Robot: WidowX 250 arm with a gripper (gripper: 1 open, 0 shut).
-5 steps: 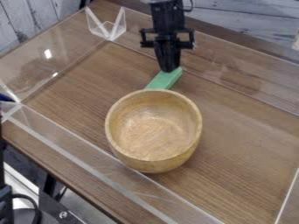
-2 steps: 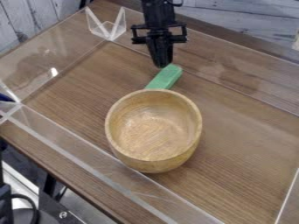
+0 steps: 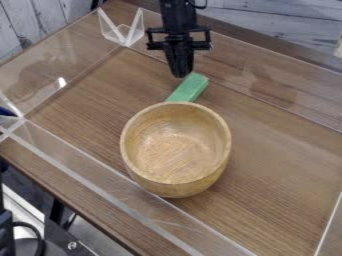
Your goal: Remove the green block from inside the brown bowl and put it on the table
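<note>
green block [image 3: 190, 89] bears no writing

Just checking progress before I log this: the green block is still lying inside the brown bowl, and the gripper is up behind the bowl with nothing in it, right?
Not quite. The camera view shows the green block lying on the table, just behind the brown bowl, whose inside is empty. The rest holds: the gripper is behind the bowl, shut, with nothing in it.
</note>
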